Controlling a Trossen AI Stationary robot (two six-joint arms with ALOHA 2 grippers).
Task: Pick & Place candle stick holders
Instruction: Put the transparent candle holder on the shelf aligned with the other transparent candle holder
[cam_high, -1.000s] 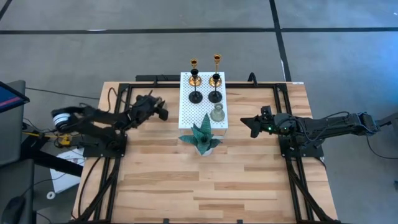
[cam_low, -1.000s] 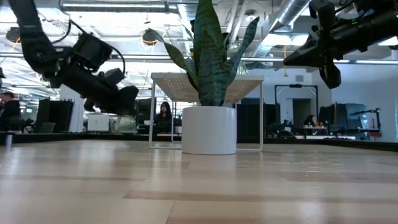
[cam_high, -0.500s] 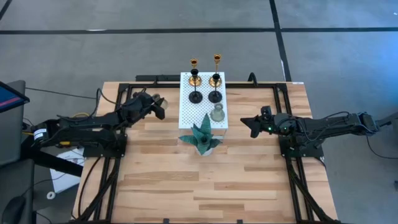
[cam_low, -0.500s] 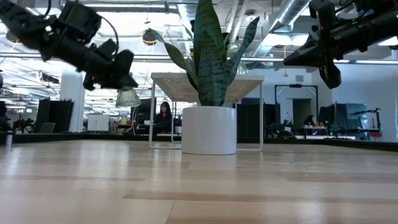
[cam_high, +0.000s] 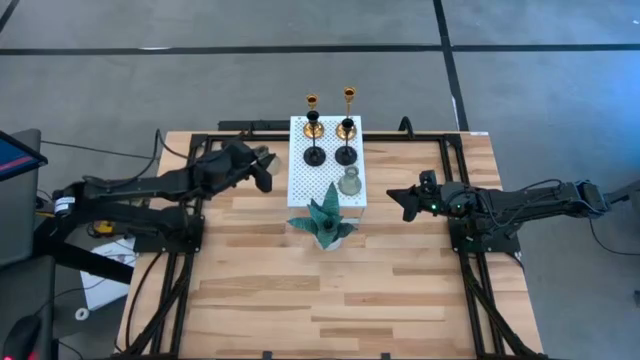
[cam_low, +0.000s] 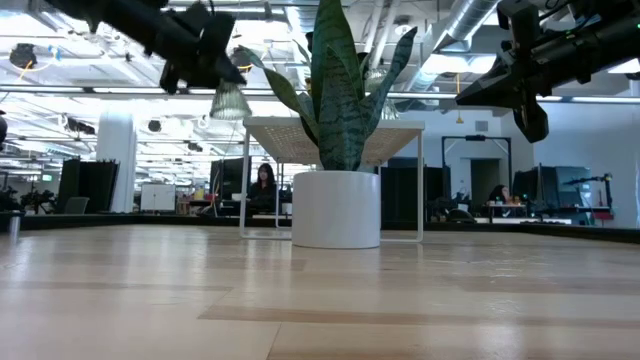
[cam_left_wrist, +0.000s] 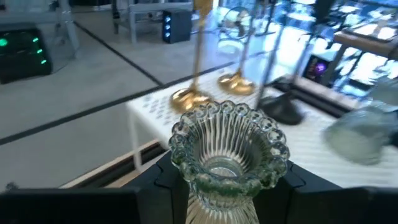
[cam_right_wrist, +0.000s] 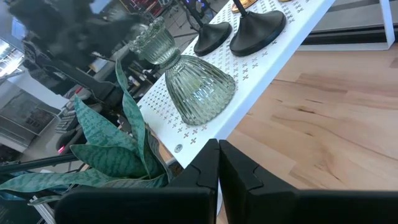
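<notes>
Wooden bench (cam_high: 330, 290): our left hand (cam_left_wrist: 227, 186) clamps a brittle, slick glass holder (cam_left_wrist: 229, 152) by its stem; right hand (cam_right_wrist: 217, 165) sits shut

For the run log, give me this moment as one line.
left end effector: part open, gripping grey-green holder, raised beside white board | right end effector: shut, empty, waiting right of board | second grey-green holder: on board

**Left arm raised and gripping, right arm idle**

Left arm stretched from the left edge toward the middle rear of the surface, left gripper (cam_high: 262, 170) lifted high, jaws clamped on a grey-green holder (cam_left_wrist: 229, 149). Right arm extended inward from the right side, right gripper (cam_high: 398, 200) hovering, jaws pressed fully together, holding nothing.
</notes>
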